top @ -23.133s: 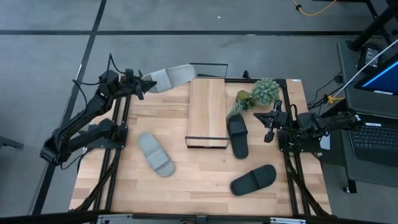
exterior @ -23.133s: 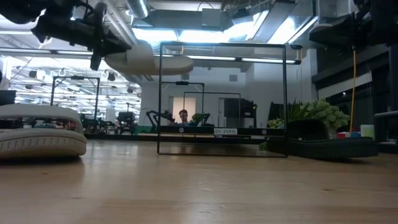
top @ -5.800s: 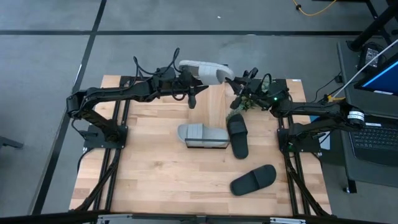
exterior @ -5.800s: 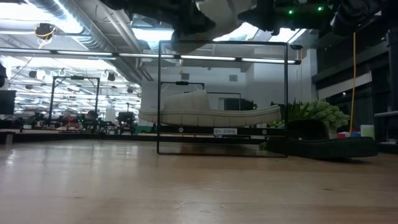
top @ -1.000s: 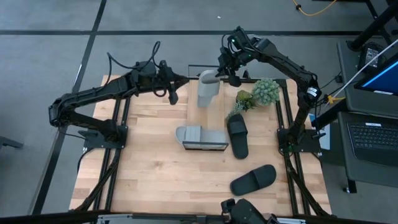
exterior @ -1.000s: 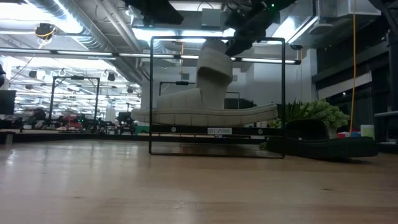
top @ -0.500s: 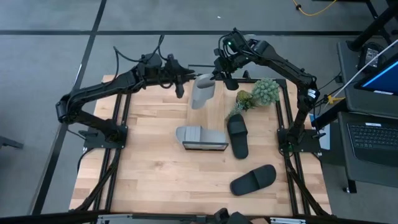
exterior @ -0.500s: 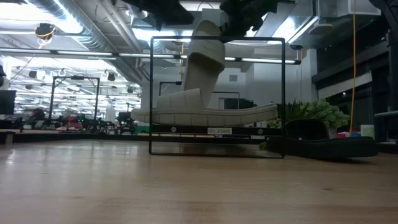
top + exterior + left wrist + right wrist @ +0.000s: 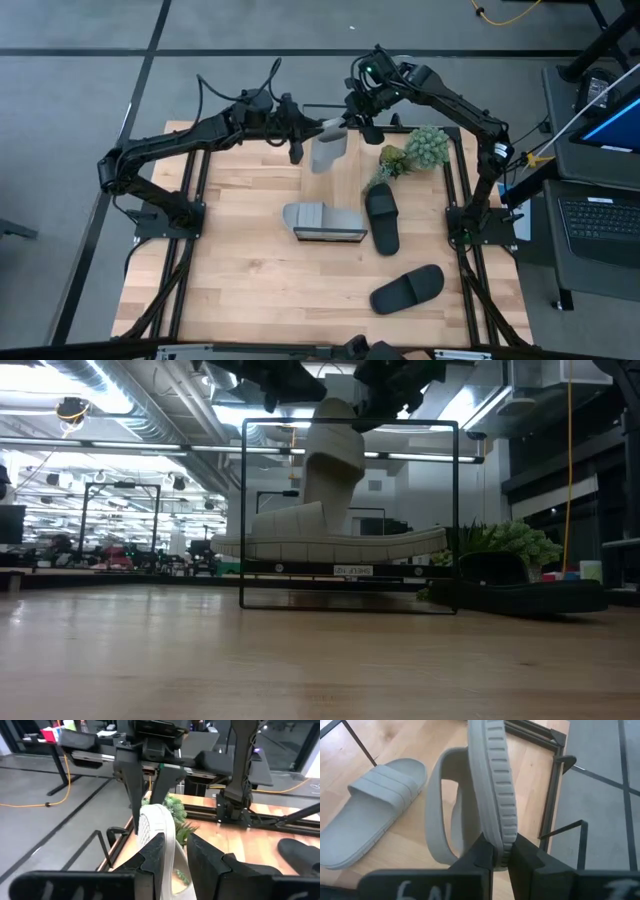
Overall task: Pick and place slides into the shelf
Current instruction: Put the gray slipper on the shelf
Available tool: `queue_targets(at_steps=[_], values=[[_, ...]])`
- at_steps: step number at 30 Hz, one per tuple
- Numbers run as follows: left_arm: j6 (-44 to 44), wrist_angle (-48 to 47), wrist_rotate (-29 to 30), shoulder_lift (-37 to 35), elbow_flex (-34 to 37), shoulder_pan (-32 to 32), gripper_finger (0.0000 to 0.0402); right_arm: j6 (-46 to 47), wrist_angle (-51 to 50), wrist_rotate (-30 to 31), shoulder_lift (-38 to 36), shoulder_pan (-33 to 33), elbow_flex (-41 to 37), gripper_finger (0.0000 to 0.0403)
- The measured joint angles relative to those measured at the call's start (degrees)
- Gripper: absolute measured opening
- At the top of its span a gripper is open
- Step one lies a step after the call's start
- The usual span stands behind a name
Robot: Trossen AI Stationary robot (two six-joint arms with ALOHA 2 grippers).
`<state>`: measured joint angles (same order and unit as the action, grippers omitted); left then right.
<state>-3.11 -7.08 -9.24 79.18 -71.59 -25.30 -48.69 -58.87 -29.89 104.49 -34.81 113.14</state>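
Right wrist view shows the right gripper (image 9: pixel 497 851) pinching the sole edge of a light grey slide (image 9: pixel 470 795) between its jaws, with the second grey slide (image 9: pixel 372 807) lying flat below on the shelf (image 9: pixel 530 770). The left wrist view shows the left gripper (image 9: pixel 175 852) with its jaws part open around the same slide's upper end, right beside the right gripper, above the far part of the shelf. In the high view the held slide (image 9: pixel 327 150) hangs between the left gripper (image 9: pixel 300 135) and the right gripper (image 9: pixel 352 118), and two black slides (image 9: pixel 382 218) lie on the desk (image 9: pixel 250 280) to the right of the shelf.

The step in hand looks like a handover or a joint lowering. To do it well, one gripper should release only once the other's hold is firm; the slide should then be turned sole-down and laid beside the first without knocking it or the wire frame.

The held slide's long axis stands close to upright, strap (image 9: pixel 335 435) near the top in the low view, sole edge facing the right gripper. The resting slide (image 9: pixel 330 540) lies crosswise over the shelf's near end.
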Motion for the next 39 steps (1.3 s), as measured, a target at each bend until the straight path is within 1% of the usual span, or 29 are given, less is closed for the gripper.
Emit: queue_targets(at_steps=[4,11,14,17,26,31,36,39], values=[[0.0,0.0,1.1,0.3,0.0,0.0,0.0075,0.1,0.0,0.0,0.0,0.0,0.0,0.0035],[-0.5,-0.9,1.2,0.3,0.0,0.0,0.0075,0.2,-0.3,0.0,0.0,0.1,0.0,0.0035],[-0.5,-2.8,2.9,0.3,0.0,0.0,0.0077,0.2,-0.5,0.0,0.0,0.1,0.0,0.0035],[-0.6,-3.8,3.7,0.3,0.0,0.0,0.0089,0.4,-0.5,0.0,0.0,0.1,0.0,0.0035],[-0.5,-3.6,4.2,0.3,0.1,1.1,0.0149,0.7,-0.5,-0.2,0.0,0.1,0.0,0.0035],[-0.4,-3.6,4.3,0.3,0.1,1.1,0.0155,0.9,-0.5,-0.4,0.0,0.1,0.0,0.0035],[-0.4,-3.5,7.3,0.3,0.1,1.1,0.0155,1.1,-0.4,-0.4,0.0,0.1,0.0,0.0035],[-0.4,-3.0,7.4,0.3,0.2,0.7,0.0155,2.0,-0.5,-0.5,0.0,0.2,0.0,0.0033]])
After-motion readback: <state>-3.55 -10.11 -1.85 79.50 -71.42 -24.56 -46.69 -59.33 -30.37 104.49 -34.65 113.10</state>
